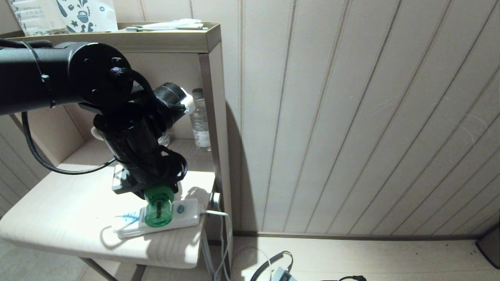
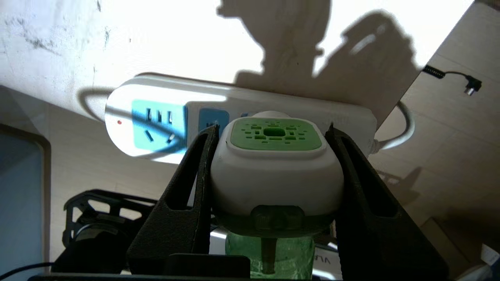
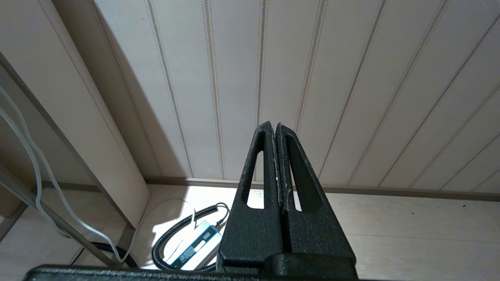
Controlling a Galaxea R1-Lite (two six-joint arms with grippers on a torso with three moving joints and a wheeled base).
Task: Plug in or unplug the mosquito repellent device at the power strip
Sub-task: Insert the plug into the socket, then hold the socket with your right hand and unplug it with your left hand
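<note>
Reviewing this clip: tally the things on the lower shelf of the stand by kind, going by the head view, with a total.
Mosquito repellent device: 1, held by the left gripper
Power strip: 1
Clear water bottle: 2
Total: 4; the arm hides more of the shelf.

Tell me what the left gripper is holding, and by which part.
The mosquito repellent device, clamped by the left gripper on the two sides of its white head.

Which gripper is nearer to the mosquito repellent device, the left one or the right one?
Left. The left gripper is clamped on the mosquito repellent device; the right gripper hangs away by the wall.
</note>
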